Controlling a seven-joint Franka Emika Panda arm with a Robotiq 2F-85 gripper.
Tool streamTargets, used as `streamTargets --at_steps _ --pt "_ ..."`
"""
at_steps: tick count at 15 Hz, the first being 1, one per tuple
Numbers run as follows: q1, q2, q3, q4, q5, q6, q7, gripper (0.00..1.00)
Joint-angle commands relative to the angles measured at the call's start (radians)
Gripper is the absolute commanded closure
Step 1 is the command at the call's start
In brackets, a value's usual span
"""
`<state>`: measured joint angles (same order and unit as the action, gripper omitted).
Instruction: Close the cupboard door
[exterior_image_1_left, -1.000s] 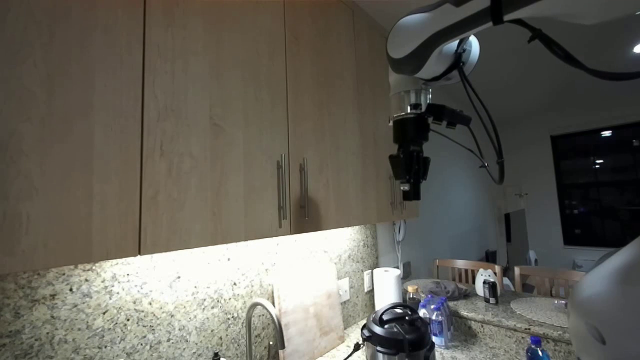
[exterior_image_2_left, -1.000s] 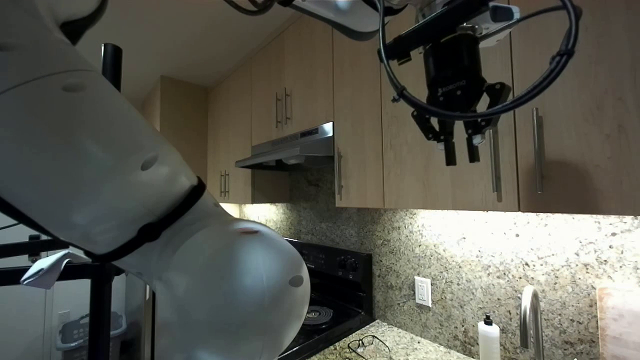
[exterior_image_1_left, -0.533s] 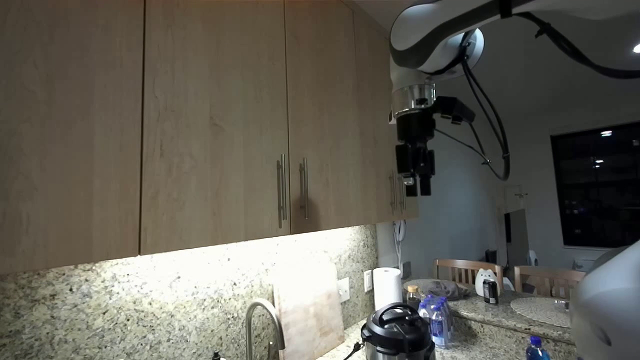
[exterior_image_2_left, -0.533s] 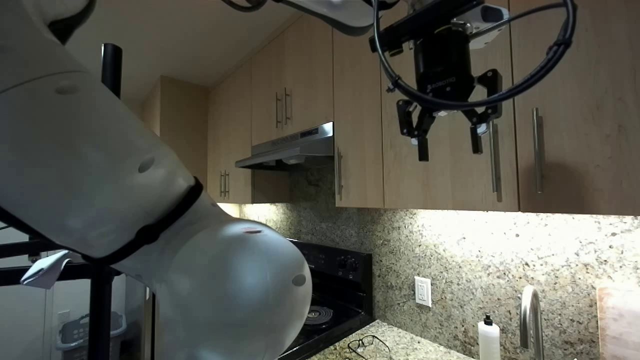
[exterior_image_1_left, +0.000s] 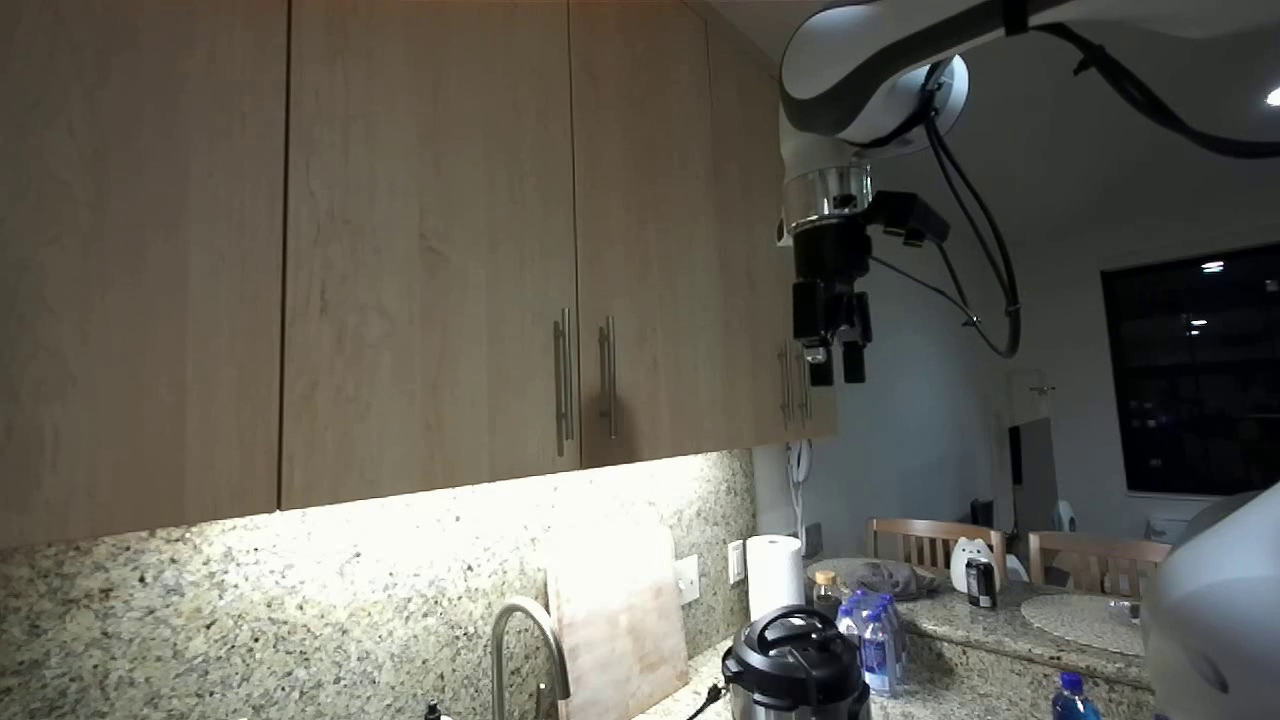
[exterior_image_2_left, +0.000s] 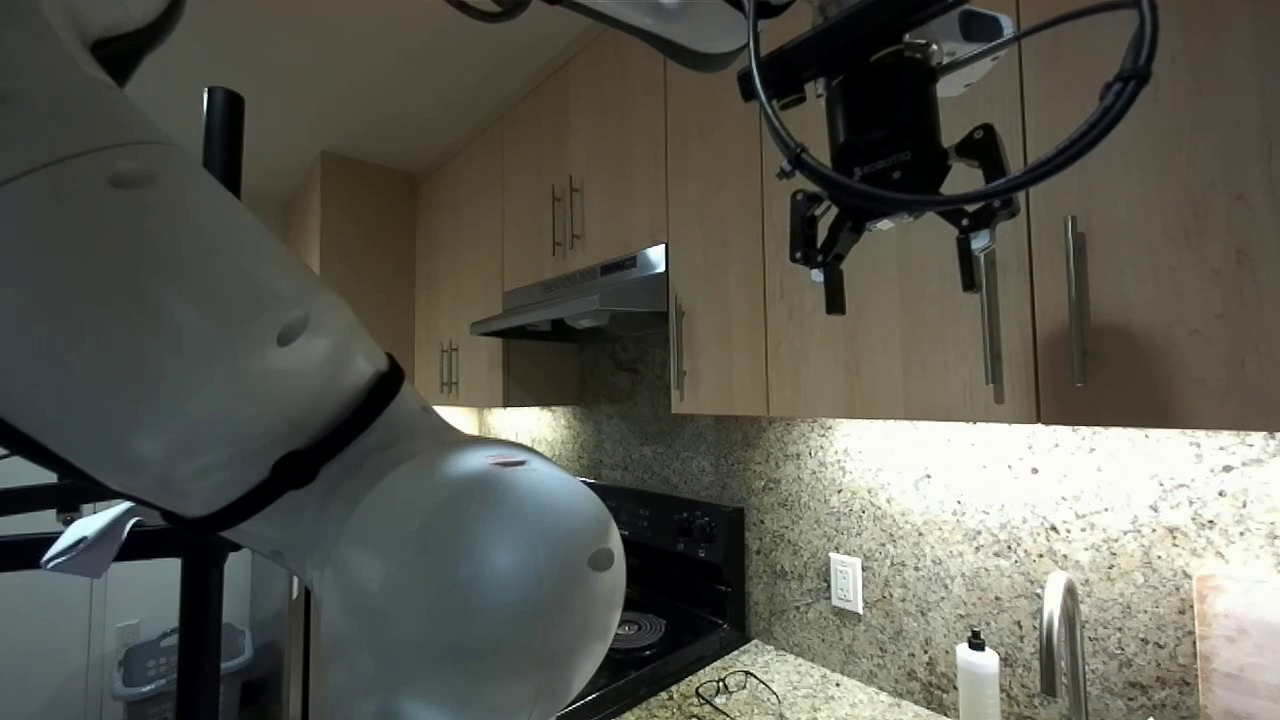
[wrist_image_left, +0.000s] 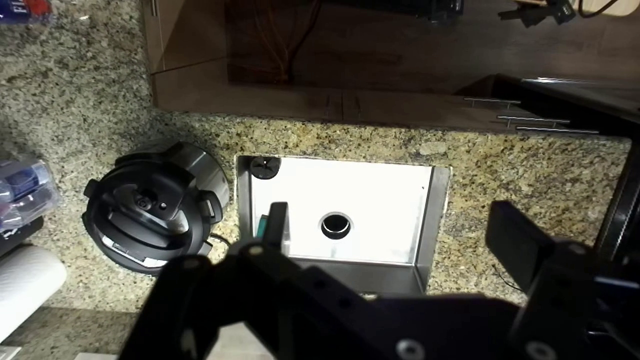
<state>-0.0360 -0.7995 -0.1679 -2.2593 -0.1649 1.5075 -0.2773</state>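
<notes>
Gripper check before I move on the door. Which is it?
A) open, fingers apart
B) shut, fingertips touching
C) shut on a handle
A: in the wrist view, the gripper has its fingers wide apart, with much of the sink showing between them.

Cupboard door (exterior_image_1_left: 430, 250): tall, flat, light wood-grain, upright, closed flush.

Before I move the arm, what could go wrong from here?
First, the upper cupboard doors look shut in both exterior views, so pushing might only strain the open fingers. Second, the looped cable could snag a door handle on a sideways swing. Third, a black-lidded cooker stands beside the sink in the wrist view; coming down carelessly might knock it.
</notes>
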Motion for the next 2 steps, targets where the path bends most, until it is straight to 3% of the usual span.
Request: streamTargets --at_steps 1,2 --pt "0.005 0.001 -0.003 0.002 -0.002 -0.002 0.003 0.00" --pt "0.005 0.001 -0.003 0.002 -0.002 -0.002 0.003 0.00"
